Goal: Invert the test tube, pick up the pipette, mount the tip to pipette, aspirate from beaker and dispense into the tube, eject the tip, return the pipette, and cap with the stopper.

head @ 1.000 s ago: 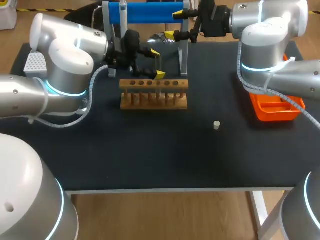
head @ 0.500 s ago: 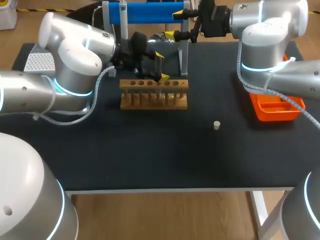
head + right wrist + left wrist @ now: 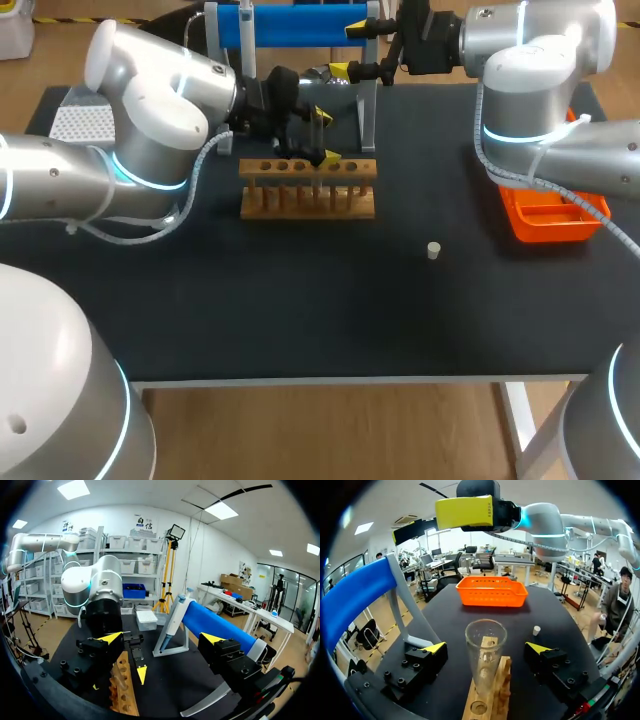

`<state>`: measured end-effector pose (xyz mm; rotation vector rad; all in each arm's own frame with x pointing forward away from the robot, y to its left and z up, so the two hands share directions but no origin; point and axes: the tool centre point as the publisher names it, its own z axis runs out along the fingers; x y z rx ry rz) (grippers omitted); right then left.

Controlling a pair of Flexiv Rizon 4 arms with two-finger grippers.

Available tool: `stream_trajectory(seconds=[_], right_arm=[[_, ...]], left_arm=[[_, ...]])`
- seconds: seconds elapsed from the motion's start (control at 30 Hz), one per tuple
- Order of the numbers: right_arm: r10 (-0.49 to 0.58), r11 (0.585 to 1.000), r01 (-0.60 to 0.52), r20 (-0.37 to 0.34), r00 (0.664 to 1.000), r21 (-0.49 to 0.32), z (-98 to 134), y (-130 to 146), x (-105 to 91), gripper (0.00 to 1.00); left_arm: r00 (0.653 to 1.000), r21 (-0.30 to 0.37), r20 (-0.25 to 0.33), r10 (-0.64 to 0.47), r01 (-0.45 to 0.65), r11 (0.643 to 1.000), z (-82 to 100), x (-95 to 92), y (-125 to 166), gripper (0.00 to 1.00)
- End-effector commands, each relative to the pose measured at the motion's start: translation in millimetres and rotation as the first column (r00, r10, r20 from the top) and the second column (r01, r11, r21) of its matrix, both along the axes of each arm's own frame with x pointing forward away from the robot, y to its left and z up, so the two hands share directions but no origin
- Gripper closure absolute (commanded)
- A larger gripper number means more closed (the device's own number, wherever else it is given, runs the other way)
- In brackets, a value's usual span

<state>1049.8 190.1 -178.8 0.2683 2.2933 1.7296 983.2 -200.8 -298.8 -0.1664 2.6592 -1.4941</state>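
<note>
the left arm (image 3: 150, 110) swings its upper joint toward the back of the table, uncovering more of the white tip box (image 3: 78, 122). its tool (image 3: 326, 136) shifts slightly right and down toward the rack (image 3: 308, 200), and the tube (image 3: 485, 650) between its spread fingers stays standing in the rack.

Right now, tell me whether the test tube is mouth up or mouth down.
Mouth up: the test tube stands upright in the wooden rack, its open rim on top.
</note>
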Motion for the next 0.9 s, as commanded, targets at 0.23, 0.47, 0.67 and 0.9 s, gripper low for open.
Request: stream_trajectory(seconds=[0.23,0.47,0.67,0.9], right_arm=[[0.000,1.000,0.000,-0.001,1.000,-0.002,0.5,-0.9,-0.5,0.00],[0.000,1.000,0.000,-0.001,1.000,-0.002,0.5,-0.9,-0.5,0.00],[0.000,1.000,0.000,-0.001,1.000,-0.002,0.5,-0.9,-0.5,0.00],[0.000,1.000,0.000,-0.001,1.000,-0.002,0.5,-0.9,-0.5,0.00]], left_arm=[[0.999,-0.029,-0.025,-0.024,0.023,0.999,0.6,3.4,-0.1,0.00],[0.999,-0.029,-0.025,-0.024,0.023,0.999,0.6,3.4,-0.1,0.00],[0.999,-0.029,-0.025,-0.024,0.023,0.999,0.6,3.4,-0.1,0.00],[0.999,-0.029,-0.025,-0.024,0.023,0.999,0.6,3.4,-0.1,0.00]])
